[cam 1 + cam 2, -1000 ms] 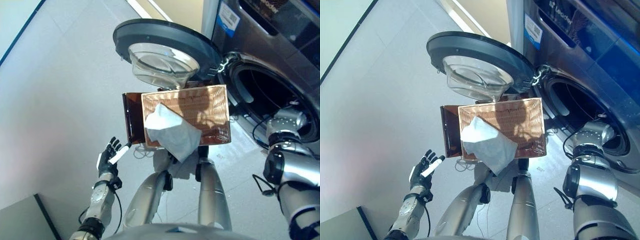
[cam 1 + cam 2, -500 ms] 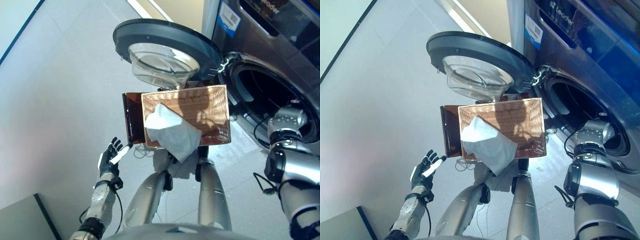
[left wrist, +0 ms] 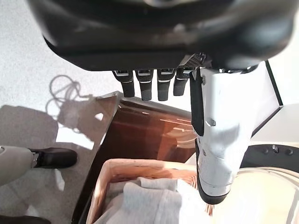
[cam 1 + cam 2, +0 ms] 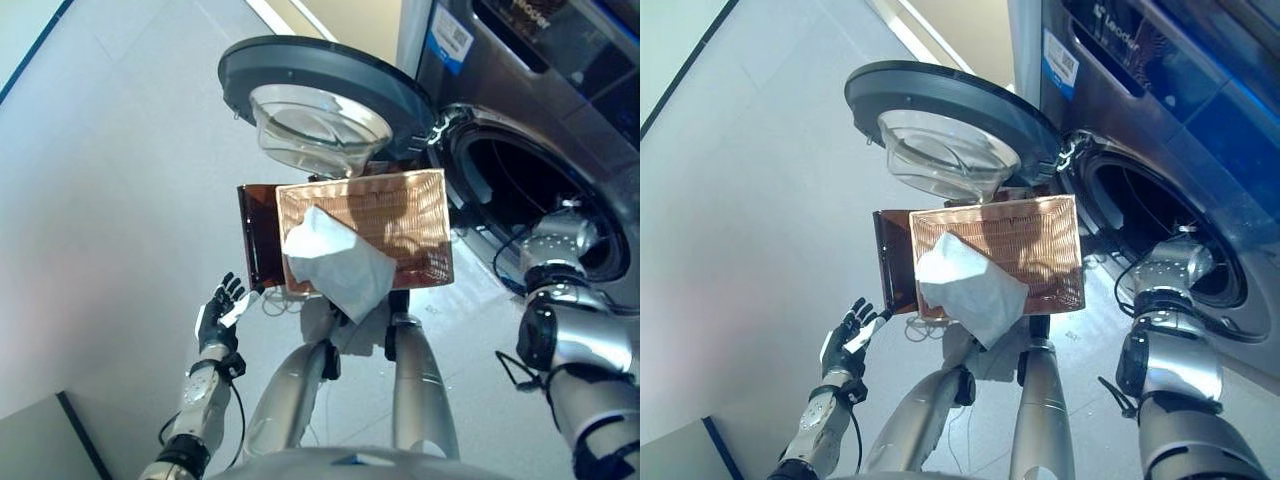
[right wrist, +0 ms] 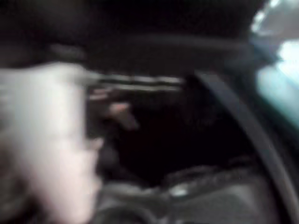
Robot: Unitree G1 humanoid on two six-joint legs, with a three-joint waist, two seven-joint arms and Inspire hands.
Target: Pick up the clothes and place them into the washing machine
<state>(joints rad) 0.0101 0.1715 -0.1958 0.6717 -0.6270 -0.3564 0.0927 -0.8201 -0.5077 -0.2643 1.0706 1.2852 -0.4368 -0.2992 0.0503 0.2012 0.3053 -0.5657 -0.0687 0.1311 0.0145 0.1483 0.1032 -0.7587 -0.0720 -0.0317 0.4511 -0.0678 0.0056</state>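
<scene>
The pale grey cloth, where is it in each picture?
Left eye view: pale grey cloth draped over the woven brown basket's near-left corner.
Right eye view: same place.
Left wrist view: at the bottom edge.
Right wrist view: not identifiable.
Shared landmark: the basket.

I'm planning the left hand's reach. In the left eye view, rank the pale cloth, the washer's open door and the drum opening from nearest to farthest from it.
From the left hand:
1. Pale cloth, draped over the basket's near edge.
2. Open door, beyond the basket.
3. Drum opening, far right.
</scene>
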